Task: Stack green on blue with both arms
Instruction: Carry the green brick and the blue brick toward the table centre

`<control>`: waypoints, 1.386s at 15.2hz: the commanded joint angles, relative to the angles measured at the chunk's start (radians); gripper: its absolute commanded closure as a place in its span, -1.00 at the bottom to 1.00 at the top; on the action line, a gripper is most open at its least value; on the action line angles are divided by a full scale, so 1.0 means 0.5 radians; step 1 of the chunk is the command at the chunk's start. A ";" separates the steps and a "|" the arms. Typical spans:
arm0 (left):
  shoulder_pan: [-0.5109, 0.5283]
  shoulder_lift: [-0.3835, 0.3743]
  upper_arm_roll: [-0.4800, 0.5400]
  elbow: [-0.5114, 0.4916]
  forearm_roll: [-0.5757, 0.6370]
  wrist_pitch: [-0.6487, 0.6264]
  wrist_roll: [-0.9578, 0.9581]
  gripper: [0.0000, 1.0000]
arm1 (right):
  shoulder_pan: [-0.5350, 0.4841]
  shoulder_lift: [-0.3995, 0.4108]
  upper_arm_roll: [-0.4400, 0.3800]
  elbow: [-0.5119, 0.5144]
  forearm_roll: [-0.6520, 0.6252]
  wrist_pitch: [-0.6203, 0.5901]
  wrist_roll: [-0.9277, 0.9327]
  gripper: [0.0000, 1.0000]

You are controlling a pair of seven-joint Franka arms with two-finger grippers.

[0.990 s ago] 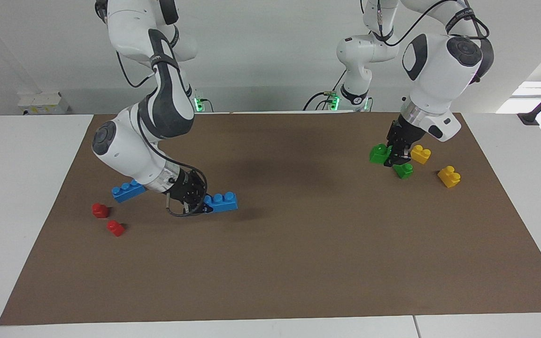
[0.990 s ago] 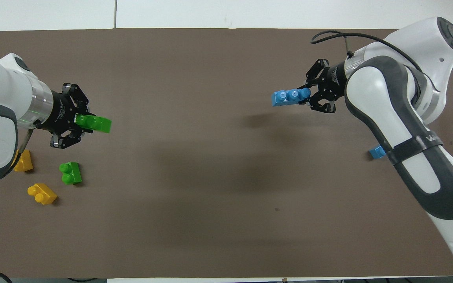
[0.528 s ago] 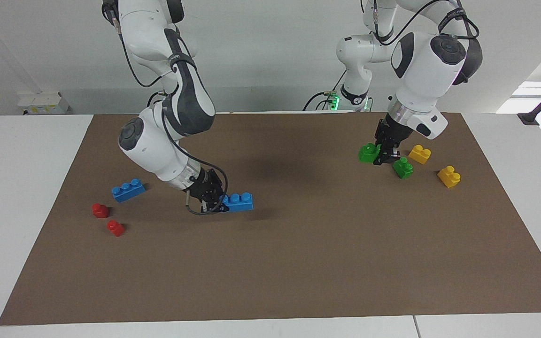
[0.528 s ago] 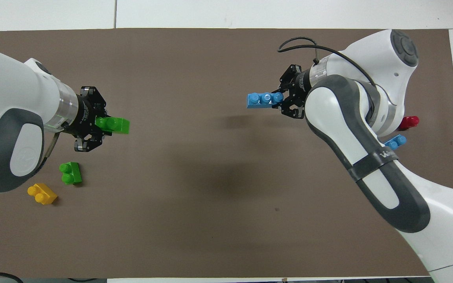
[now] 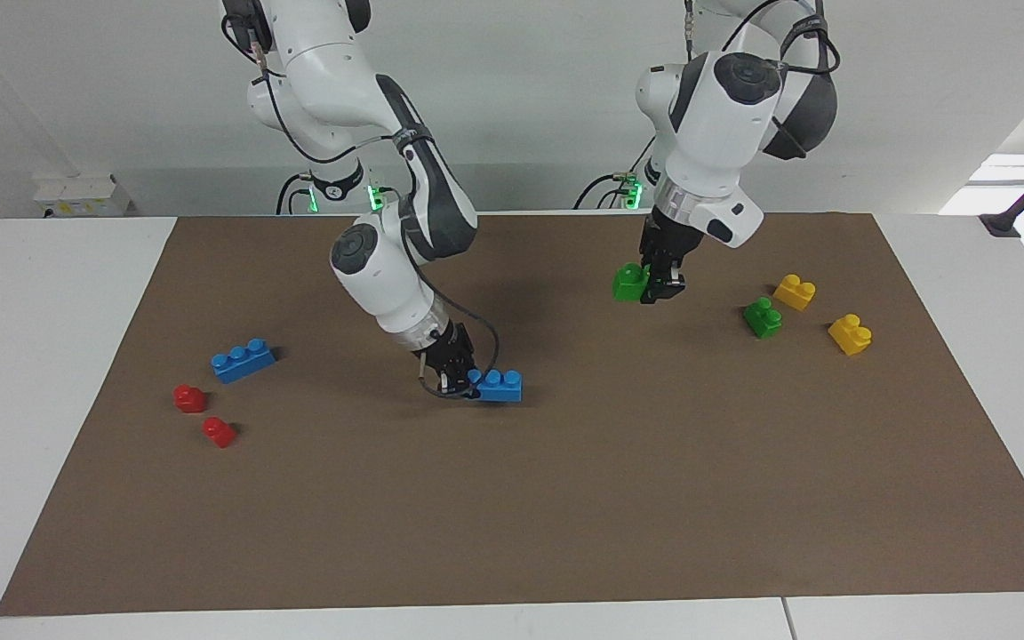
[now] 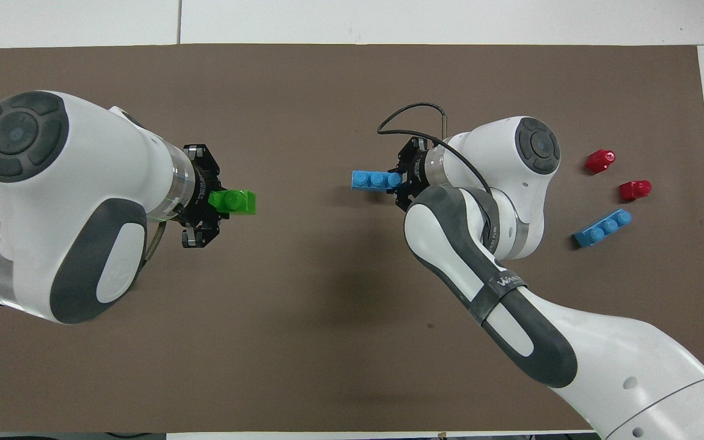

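My left gripper is shut on a green two-stud brick and holds it in the air over the brown mat, a little toward the left arm's end; it also shows in the overhead view. My right gripper is shut on one end of a blue three-stud brick and holds it level, low over the mat's middle; it also shows in the overhead view. The two held bricks point at each other with a wide gap between them.
A second green brick and two yellow bricks lie at the left arm's end. A second blue brick and two red bricks lie at the right arm's end.
Both arms have swung toward the mat's middle with their bricks. The green brick has moved away from the loose bricks, and the gap between the held bricks has shrunk.
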 commanded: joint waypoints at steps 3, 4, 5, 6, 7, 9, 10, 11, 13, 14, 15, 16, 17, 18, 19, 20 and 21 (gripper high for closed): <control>-0.191 0.116 0.027 -0.035 0.051 0.220 -0.204 1.00 | 0.093 -0.130 -0.005 -0.187 0.000 0.064 -0.083 1.00; -0.221 0.162 0.027 -0.026 0.057 0.242 -0.237 1.00 | 0.093 -0.130 -0.002 -0.190 0.000 0.064 -0.087 1.00; -0.270 0.208 0.030 -0.022 0.112 0.293 -0.305 1.00 | 0.096 -0.130 -0.002 -0.193 0.003 0.067 -0.087 1.00; -0.283 0.232 0.027 -0.022 0.167 0.346 -0.384 1.00 | 0.096 -0.133 -0.002 -0.205 0.003 0.070 -0.093 1.00; -0.307 0.269 0.027 -0.016 0.195 0.376 -0.437 1.00 | 0.096 -0.133 -0.002 -0.220 0.009 0.073 -0.111 1.00; -0.335 0.303 0.027 -0.013 0.201 0.423 -0.465 1.00 | 0.096 -0.127 -0.002 -0.251 0.024 0.131 -0.145 1.00; -0.338 0.331 0.027 -0.010 0.205 0.459 -0.489 1.00 | 0.096 -0.124 0.001 -0.260 0.024 0.158 -0.148 1.00; -0.350 0.355 0.027 -0.013 0.208 0.508 -0.501 1.00 | 0.096 -0.118 0.004 -0.260 0.027 0.165 -0.154 1.00; -0.387 0.398 0.030 -0.013 0.208 0.555 -0.517 1.00 | 0.096 -0.106 0.004 -0.260 0.027 0.174 -0.160 1.00; -0.403 0.420 0.030 -0.010 0.208 0.567 -0.544 1.00 | 0.096 -0.106 0.004 -0.260 0.030 0.174 -0.160 1.00; -0.430 0.441 0.030 -0.010 0.223 0.585 -0.569 1.00 | 0.096 -0.103 0.004 -0.260 0.030 0.174 -0.160 1.00; -0.455 0.484 0.030 -0.001 0.281 0.604 -0.609 1.00 | 0.096 -0.100 0.004 -0.260 0.030 0.174 -0.170 1.00; -0.479 0.530 0.030 0.008 0.333 0.622 -0.682 1.00 | 0.096 -0.093 0.004 -0.260 0.030 0.177 -0.191 1.00; -0.531 0.582 0.030 0.008 0.391 0.646 -0.749 1.00 | 0.093 -0.084 0.004 -0.260 0.033 0.192 -0.203 1.00; -0.556 0.610 0.030 0.020 0.422 0.659 -0.796 1.00 | 0.096 -0.081 0.004 -0.273 0.033 0.235 -0.200 1.00; -0.559 0.619 0.030 0.039 0.428 0.671 -0.814 1.00 | 0.093 -0.075 0.007 -0.282 0.037 0.245 -0.200 1.00; -0.559 0.622 0.030 0.048 0.426 0.668 -0.818 1.00 | 0.096 -0.069 0.007 -0.282 0.061 0.260 -0.203 1.00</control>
